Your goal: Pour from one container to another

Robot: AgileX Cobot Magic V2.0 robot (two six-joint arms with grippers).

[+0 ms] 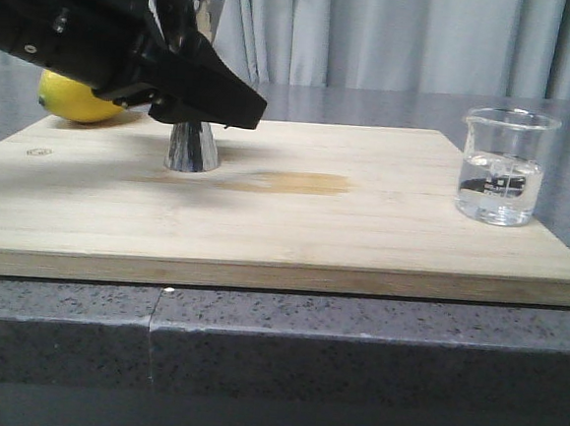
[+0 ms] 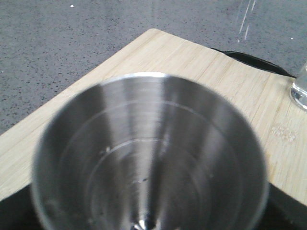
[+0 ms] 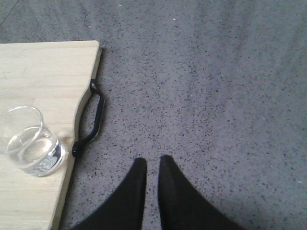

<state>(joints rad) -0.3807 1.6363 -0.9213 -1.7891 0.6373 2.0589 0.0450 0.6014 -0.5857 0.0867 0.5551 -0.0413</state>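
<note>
The left gripper (image 1: 191,92), nearest the front camera at the upper left of that frame, surrounds the waist of the jigger (image 1: 193,145). Whether its fingers press the metal cannot be told; the jaws are hidden behind the black housing. In the left wrist view the jigger's open steel cup fills the lower half of the frame and appears empty.

The jigger stands upright on the wooden board (image 1: 294,224), left of centre. It is rigid, polished and probably slippery; the narrow waist is the secure place to hold it.

The beaker (image 1: 502,166) stands at the right of the board, well apart from the jigger, holding clear liquid in its lower part. It is thin glass, light, smooth and fragile. Grip it around the wall above the liquid line, lip facing the jigger, with moderate force.

The right gripper (image 3: 152,172) hovers over the bare countertop (image 3: 216,96), fingers nearly together and holding nothing, beside the board's black handle (image 3: 91,120).

A lemon (image 1: 77,98) lies behind the left arm.
</note>
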